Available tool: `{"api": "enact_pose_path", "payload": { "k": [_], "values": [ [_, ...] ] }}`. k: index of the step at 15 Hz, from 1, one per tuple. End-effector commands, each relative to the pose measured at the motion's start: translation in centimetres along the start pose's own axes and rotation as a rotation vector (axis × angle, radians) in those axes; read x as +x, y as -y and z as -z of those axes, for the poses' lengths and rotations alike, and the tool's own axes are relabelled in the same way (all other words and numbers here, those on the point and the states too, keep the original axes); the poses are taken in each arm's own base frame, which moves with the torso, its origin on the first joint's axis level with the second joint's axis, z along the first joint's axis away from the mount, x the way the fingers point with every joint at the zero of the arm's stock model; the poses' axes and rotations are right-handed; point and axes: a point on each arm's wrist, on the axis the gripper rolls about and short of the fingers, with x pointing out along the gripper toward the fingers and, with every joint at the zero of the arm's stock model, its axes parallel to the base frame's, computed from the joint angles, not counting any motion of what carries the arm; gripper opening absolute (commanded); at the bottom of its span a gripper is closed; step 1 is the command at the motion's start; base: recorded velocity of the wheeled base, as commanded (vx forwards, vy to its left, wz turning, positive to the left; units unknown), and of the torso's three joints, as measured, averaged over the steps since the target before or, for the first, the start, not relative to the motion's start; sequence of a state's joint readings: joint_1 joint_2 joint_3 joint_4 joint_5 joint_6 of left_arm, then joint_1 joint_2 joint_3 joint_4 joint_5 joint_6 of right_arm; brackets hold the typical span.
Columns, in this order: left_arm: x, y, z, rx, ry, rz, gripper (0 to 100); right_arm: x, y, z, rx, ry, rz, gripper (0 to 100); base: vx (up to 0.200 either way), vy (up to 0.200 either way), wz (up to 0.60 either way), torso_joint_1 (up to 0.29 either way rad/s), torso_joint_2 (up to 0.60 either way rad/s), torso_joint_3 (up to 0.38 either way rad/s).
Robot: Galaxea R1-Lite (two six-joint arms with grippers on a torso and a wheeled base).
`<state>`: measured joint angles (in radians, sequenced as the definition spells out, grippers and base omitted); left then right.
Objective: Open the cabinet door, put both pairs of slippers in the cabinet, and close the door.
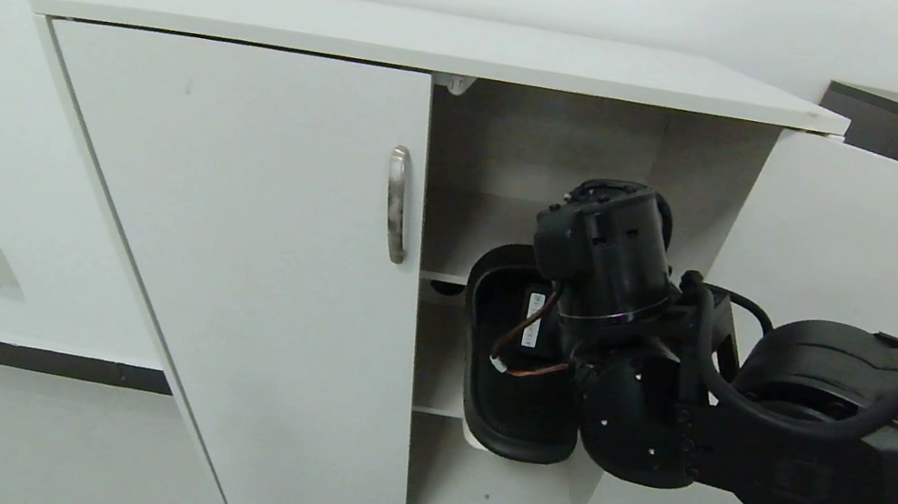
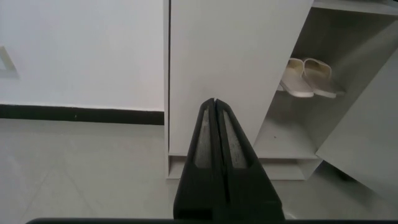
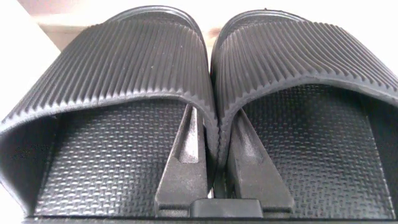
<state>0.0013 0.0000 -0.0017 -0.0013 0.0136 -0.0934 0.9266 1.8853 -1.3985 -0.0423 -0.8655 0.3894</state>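
At open cabinet (image 1: 449, 44) front, R gripper (image 3: 216, 127) clamping black slippers (image 3: 149, 68) by inner walls, white label (image 1: 535, 306) on R wrist, print unreadable, L gripper (image 2: 214, 111) closed, empty, white slippers (image 2: 308, 78) on shelf.

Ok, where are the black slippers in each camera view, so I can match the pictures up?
Head view: black slippers at centre, in the open right half of the cabinet.
Left wrist view: not in it; that open half holds pale slippers.
Right wrist view: close up, side by side, the right hand clamping their adjoining sides.
Shared landmark: the closed left door, in head and left wrist views.
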Motion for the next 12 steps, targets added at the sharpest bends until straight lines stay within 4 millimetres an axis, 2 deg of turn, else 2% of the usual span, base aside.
{"api": "enact_pose_path", "payload": {
  "k": [1,3,8,12],
  "values": [
    [0.0,0.0,0.0,0.000,-0.001,-0.001,0,0.1,-0.1,0.1,-0.003,-0.001,0.000,0,0.200,0.000,0.00,-0.002,0.00,0.007],
    [0.0,0.0,0.0,0.000,0.000,0.000,0,0.1,-0.1,0.2,-0.009,-0.004,0.001,0,0.200,0.000,0.00,0.007,0.00,-0.002],
    [0.0,0.0,0.0,-0.002,-0.001,-0.001,0,0.6,-0.4,0.6,-0.050,-0.012,-0.006,0,0.000,0.000,0.00,0.000,0.00,0.000],
    [0.0,0.0,0.0,-0.002,-0.001,-0.001,0,3.5,-0.8,-0.4,-0.025,-0.002,-0.051,0,0.000,0.000,0.00,0.000,0.00,0.000]
  ]
}}
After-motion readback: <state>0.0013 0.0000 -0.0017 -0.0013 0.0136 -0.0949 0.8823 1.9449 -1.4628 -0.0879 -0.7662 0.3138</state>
